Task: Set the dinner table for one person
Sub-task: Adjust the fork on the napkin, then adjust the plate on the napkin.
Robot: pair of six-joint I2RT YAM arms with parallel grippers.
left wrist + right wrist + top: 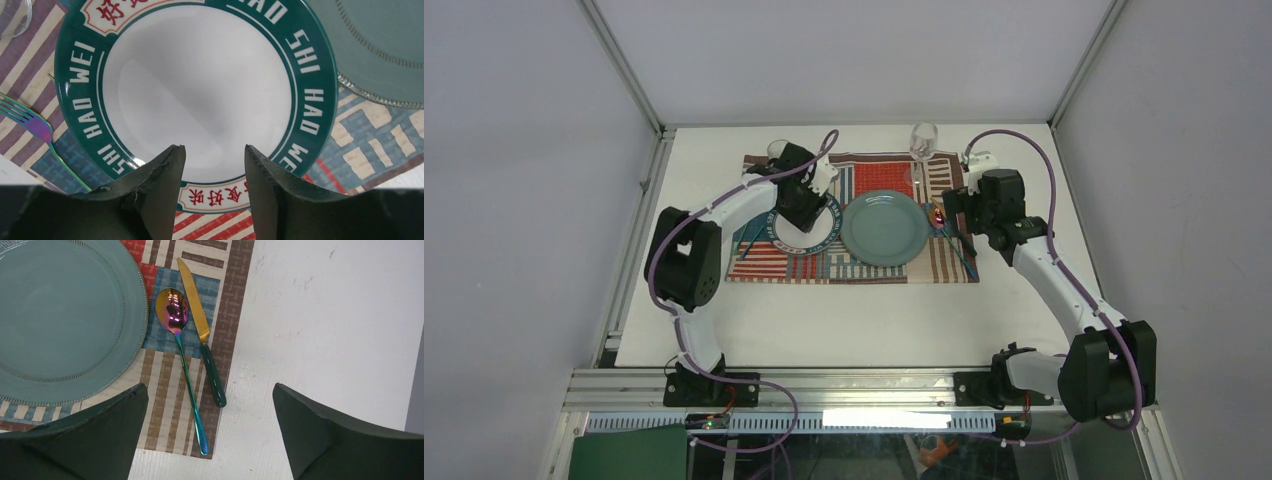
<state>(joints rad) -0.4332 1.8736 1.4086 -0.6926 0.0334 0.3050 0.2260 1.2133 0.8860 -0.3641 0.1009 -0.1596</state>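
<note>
Now | left claw (214, 150): narrow gap, gripping nothing, over the green-rimmed plate (195, 90) | fork (30, 122) to its left on the placemat (370, 145) | right claw (210, 387): spread wide, empty, over spoon (172, 310) and knife (200, 325); teal plate (60, 315) to its left | white tabletop (325, 330) beneath both claws, showing right of the right claw.

We extend left arm (734, 203), right arm (1054, 275) forward, wrists pitched down; left gripper (214, 150) narrowly parted, right gripper (210, 390) spread wide.

Spoon (172, 312) lies between teal plate (60, 315) and knife (202, 335) on placemat (161, 390).
</note>
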